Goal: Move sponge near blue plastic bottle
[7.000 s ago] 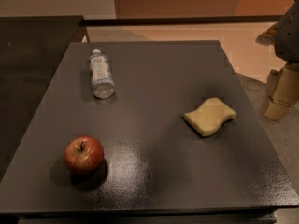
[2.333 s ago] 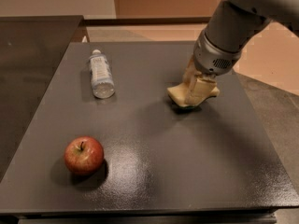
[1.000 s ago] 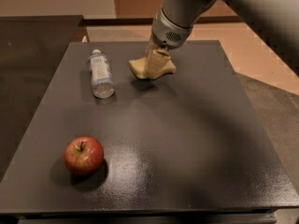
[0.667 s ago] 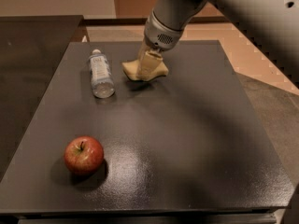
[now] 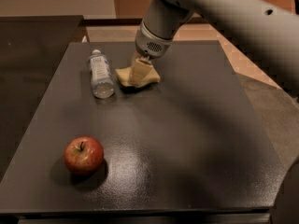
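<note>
Three things sit on the dark table (image 5: 196,125): the sponge (image 5: 123,75), the blue plastic bottle (image 5: 100,73) and a red apple (image 5: 83,154). The grey arm (image 5: 224,13) comes in from the upper right of the frame and slants down to the upper middle of the tabletop. There the gripper (image 5: 139,73) is down on the sponge, its tan fingers (image 5: 140,66) opening over the pale foam, so the claw is letting go of it. The sponge is low at the table surface, just right of the bottle, with a narrow strip of dark table showing between them. The bottle lies on its side in the upper left part of the table, white cap toward the far edge. The apple stands upright in the lower left of the frame, well apart from both.
</note>
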Tool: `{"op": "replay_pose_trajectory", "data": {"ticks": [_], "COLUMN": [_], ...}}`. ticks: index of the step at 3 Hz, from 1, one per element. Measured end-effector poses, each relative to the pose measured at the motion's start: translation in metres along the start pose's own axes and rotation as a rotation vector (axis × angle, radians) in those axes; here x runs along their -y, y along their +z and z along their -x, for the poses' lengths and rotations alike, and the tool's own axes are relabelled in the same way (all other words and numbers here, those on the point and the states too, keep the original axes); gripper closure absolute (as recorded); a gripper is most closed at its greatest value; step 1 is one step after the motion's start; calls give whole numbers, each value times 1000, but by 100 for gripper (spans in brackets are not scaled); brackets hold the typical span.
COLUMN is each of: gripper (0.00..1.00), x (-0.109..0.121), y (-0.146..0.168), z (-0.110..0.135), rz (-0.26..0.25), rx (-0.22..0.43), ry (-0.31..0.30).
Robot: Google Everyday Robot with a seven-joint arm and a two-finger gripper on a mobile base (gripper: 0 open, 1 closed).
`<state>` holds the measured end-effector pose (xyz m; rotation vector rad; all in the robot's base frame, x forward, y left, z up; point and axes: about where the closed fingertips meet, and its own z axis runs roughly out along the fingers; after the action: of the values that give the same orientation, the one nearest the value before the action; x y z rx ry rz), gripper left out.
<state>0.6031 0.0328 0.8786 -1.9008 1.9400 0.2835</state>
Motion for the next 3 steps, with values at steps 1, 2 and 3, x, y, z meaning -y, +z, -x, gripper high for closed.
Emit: {"op": "replay_pose_trajectory", "data": {"ticks": [1,2,3], "gripper": [35,13,0], "x": [0,-1,-1], "y": [1,3,4], "z": [0,1,1], "rz": [2,4,7], "rx": [-1,-1,-2], "ry": [-2,-3,-4]}}
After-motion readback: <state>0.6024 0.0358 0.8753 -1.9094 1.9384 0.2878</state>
